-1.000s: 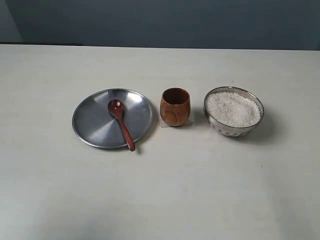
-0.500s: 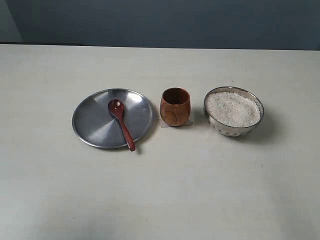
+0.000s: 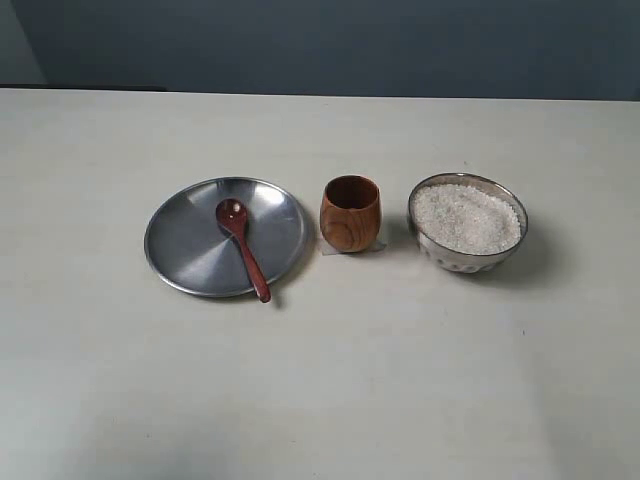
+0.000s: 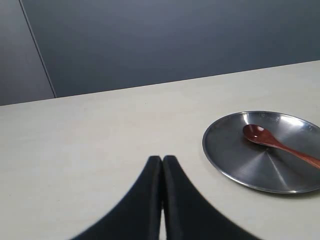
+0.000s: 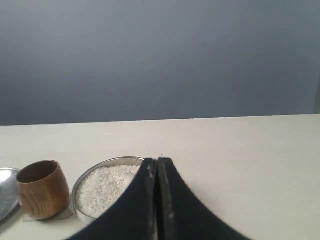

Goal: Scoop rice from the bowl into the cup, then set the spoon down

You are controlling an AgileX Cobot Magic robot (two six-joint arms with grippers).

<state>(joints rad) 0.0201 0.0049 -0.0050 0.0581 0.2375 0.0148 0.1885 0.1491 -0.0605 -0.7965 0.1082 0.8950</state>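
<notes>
Three vessels stand in a row on the bench [image 3: 320, 390]. A steel plate [image 3: 185, 255] at the left carries the spoon [image 3: 243, 248], the cup [image 3: 350, 213] is in the middle, and the bowl [image 3: 466, 263] at the right is heaped with rice [image 3: 466, 217]. The cup sits just beside the bowl, probably to keep each scoop's carry short. The spoon's handle overhangs the plate's near rim, which offers a grasp. The left gripper [image 4: 162, 161] and right gripper [image 5: 157, 164] both have their jaws pressed together, empty and clear of everything. Bare bench surrounds the row.

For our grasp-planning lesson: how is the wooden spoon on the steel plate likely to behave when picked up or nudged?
The spoon looks stiff and probably light: slim wooden handle, small scoop. On the smooth steel plate it may well slide or pivot when nudged. Its rounded scoop could let it rock sideways.
</notes>
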